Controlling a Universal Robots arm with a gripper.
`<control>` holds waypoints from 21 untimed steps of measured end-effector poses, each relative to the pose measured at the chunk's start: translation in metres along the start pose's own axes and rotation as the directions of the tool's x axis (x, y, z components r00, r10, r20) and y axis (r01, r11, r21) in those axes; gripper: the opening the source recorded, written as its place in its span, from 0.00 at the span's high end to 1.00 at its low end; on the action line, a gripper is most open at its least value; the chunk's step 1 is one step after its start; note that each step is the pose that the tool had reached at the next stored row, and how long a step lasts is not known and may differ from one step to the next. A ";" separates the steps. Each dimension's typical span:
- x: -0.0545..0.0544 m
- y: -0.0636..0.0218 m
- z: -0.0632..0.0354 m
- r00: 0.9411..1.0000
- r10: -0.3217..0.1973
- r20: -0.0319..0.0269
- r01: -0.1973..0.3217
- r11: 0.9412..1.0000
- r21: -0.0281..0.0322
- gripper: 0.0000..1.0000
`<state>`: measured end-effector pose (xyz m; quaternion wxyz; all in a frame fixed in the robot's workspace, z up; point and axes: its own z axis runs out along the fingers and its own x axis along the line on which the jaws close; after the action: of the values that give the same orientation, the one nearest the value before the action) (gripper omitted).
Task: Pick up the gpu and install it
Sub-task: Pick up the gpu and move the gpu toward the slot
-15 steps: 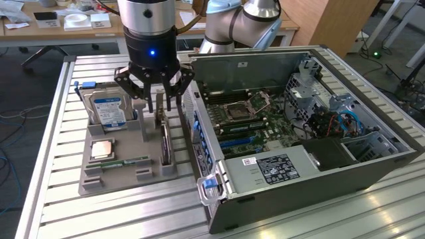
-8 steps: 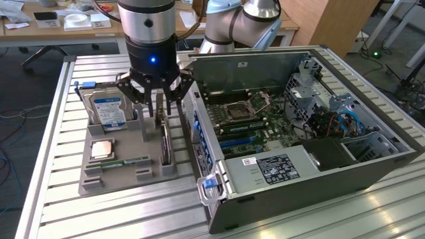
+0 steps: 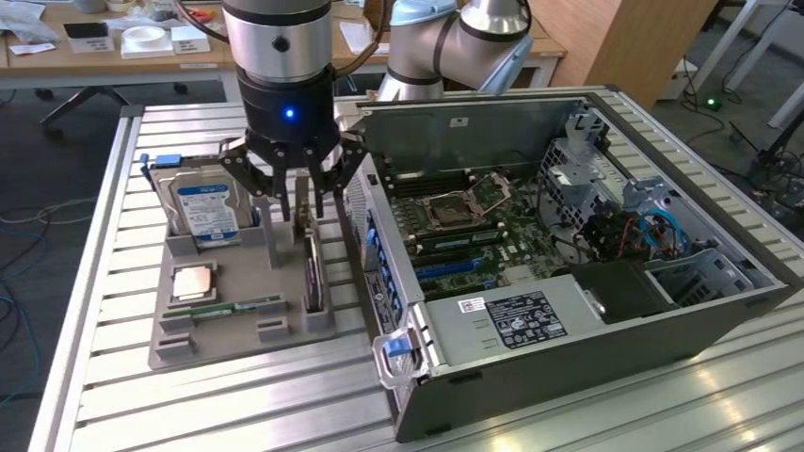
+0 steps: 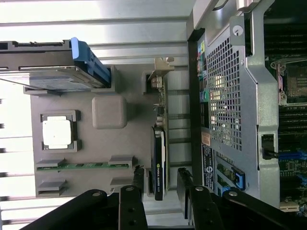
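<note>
Gripper (image 3: pixel 303 202) jaws stand apart, poised just above the gpu (image 3: pixel 312 273), which stands upright in its tray (image 3: pixel 239 325) beside the computer case (image 3: pixel 528 377). I judge this the pickup approach; gripping calls for centring on the card's top edge.

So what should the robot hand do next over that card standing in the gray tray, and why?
Probably ease straight down a little. The hand is open and hangs over the gpu, which stands on edge in the gray tray. In the wrist view its fingers sit either side of the card, so lowering should bring them around it.
</note>
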<state>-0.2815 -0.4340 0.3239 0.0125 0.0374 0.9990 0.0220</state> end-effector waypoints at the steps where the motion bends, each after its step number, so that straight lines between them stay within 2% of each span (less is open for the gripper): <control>1: 0.000 0.0000 0.0000 1.000 0.000 0.000 0.000 1.000 0.000 0.58; 10: 0.000 -0.0003 0.0074 1.000 0.000 0.000 0.000 1.000 0.000 0.58; 21: 0.000 -0.0004 0.0085 1.000 0.000 0.000 0.000 1.000 0.000 0.58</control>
<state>-0.2815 -0.4340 0.3154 0.0125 0.0374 0.9990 0.0221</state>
